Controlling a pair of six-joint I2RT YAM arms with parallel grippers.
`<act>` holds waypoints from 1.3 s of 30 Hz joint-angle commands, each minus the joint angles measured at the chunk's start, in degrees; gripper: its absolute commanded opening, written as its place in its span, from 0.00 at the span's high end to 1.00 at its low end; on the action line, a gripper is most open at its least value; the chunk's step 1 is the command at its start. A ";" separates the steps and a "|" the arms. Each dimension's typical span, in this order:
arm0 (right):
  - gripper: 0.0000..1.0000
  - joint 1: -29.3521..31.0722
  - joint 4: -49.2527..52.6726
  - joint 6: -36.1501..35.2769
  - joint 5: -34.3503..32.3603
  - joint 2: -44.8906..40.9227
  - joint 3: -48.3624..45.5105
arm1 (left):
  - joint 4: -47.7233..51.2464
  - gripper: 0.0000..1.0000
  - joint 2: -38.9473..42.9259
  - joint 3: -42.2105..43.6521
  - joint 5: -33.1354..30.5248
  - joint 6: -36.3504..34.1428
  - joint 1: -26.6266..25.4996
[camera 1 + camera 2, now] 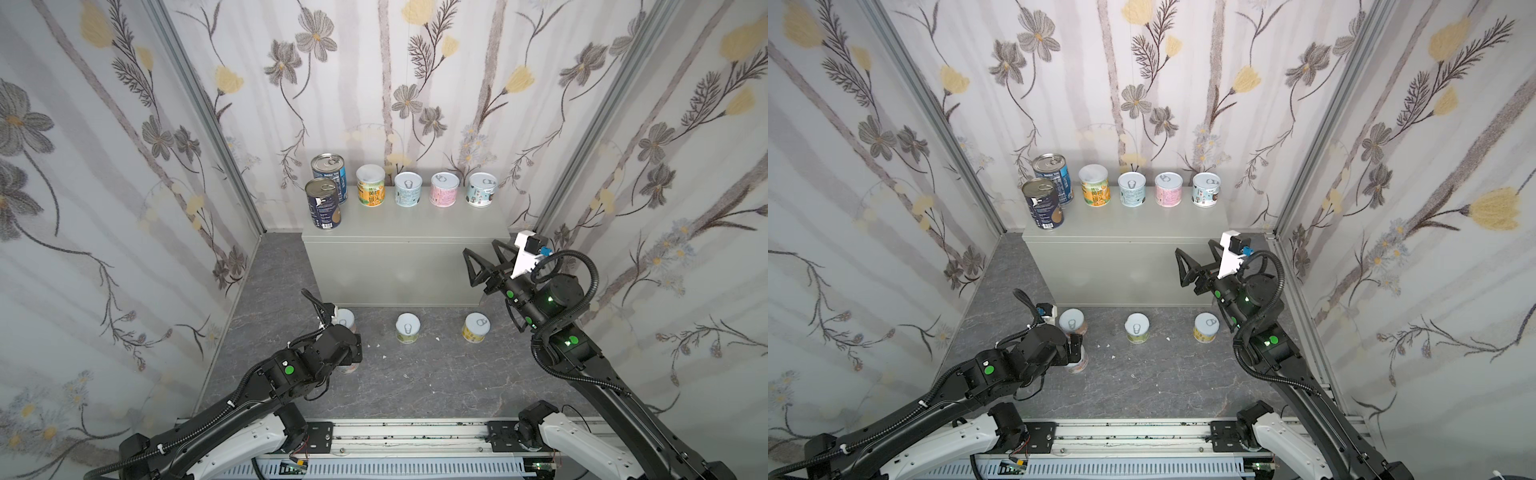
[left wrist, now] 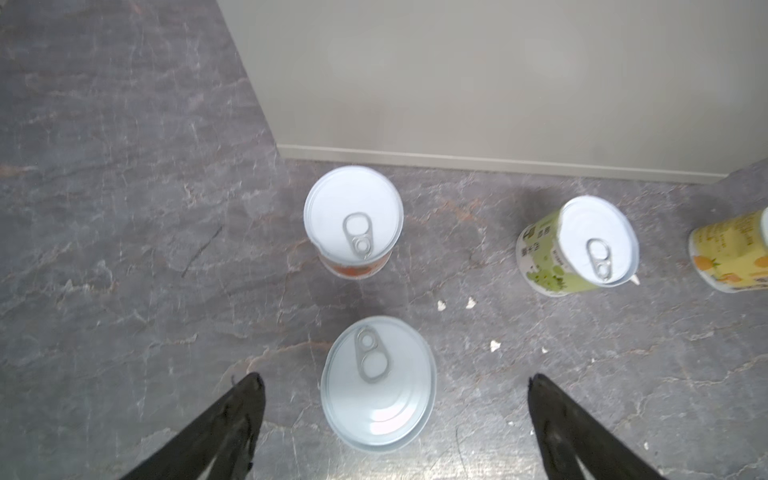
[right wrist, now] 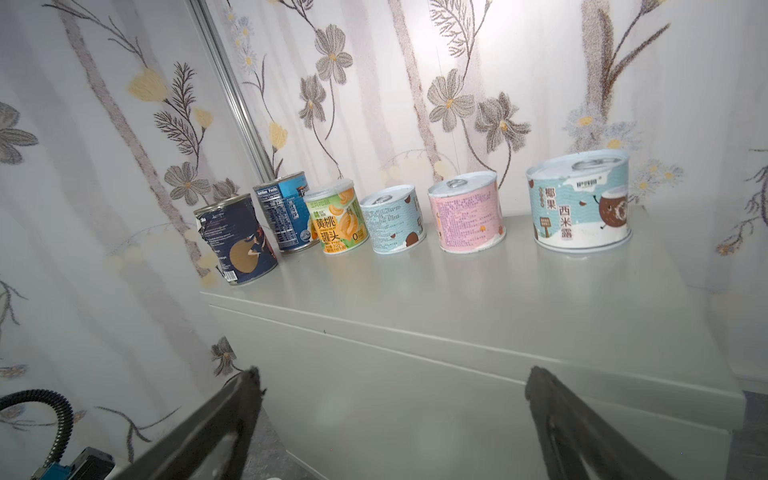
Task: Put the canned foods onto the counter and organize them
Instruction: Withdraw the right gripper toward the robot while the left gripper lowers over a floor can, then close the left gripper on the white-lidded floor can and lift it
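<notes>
On the light-grey counter (image 1: 409, 235) stand two tall dark-blue cans (image 1: 323, 204) (image 1: 329, 173) at the left. Beside them a row of short cans runs along the back: orange-green (image 1: 370, 185), pale blue (image 1: 408, 190), pink (image 1: 444, 190) and teal (image 1: 482, 190). On the floor in front stand an orange-labelled can (image 2: 353, 220), a green can (image 1: 407, 328) and a yellow can (image 1: 476, 327). My left gripper (image 2: 395, 382) hangs open above a fourth floor can (image 2: 378, 386), fingers either side and apart from it. My right gripper (image 1: 480, 248) is open and empty before the counter's right front.
The dark marbled floor (image 1: 415, 382) carries small white crumbs (image 2: 494, 345). Floral walls close in on the left, back and right, near the counter's ends. A metal rail (image 1: 407, 432) with both arm bases runs along the front.
</notes>
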State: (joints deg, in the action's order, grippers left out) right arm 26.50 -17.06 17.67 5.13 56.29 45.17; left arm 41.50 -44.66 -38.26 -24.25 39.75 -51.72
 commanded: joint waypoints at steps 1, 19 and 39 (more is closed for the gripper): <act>0.00 0.04 -11.56 2.04 -3.27 -3.90 -6.63 | 3.54 0.00 0.37 1.40 0.41 7.20 -0.04; 0.00 -0.05 -10.88 1.68 -16.09 -13.34 -18.32 | -7.02 0.00 -9.86 9.59 -1.25 15.88 -4.33; 0.00 -0.09 -10.15 0.87 -16.94 -10.92 -16.65 | -28.83 0.05 -17.87 17.89 -12.23 9.71 -5.94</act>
State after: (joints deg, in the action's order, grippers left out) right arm 26.39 -26.28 18.96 -10.90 45.65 28.05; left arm 17.89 -62.61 -21.45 -32.88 51.11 -57.30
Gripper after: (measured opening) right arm 0.996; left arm 0.961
